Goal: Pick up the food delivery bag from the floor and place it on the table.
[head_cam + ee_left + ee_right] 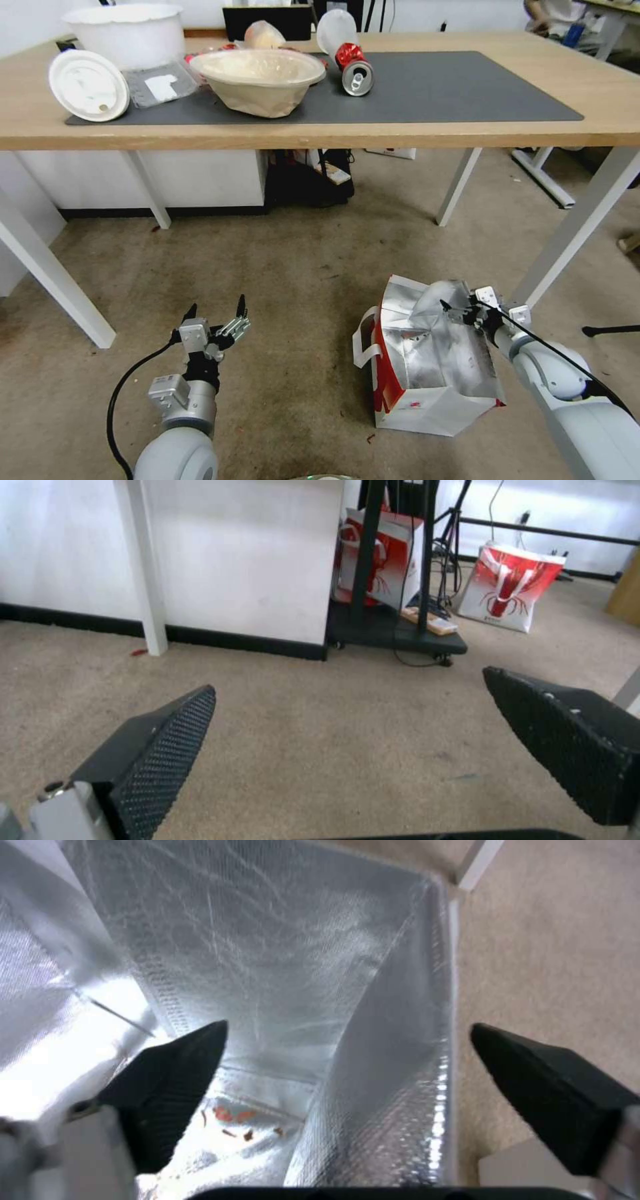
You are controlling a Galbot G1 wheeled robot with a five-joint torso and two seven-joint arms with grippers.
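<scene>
On the carpeted floor [300,280] before the desk [467,127], the food delivery bag [427,360] stands open, the right hand [347,1060] spread astride its foil rim, the left hand [217,320] open aside; probably light, crushable, best pinched at rim or strap.

A large white tub [127,33] stands far left, a round white lid [88,85] leaning near it; a clear plastic lid [160,83] lies just right of that; a crumpled beige bowl [259,80] sits centre; a red can [353,69] lies tipped beside a white cup [335,30].
</scene>
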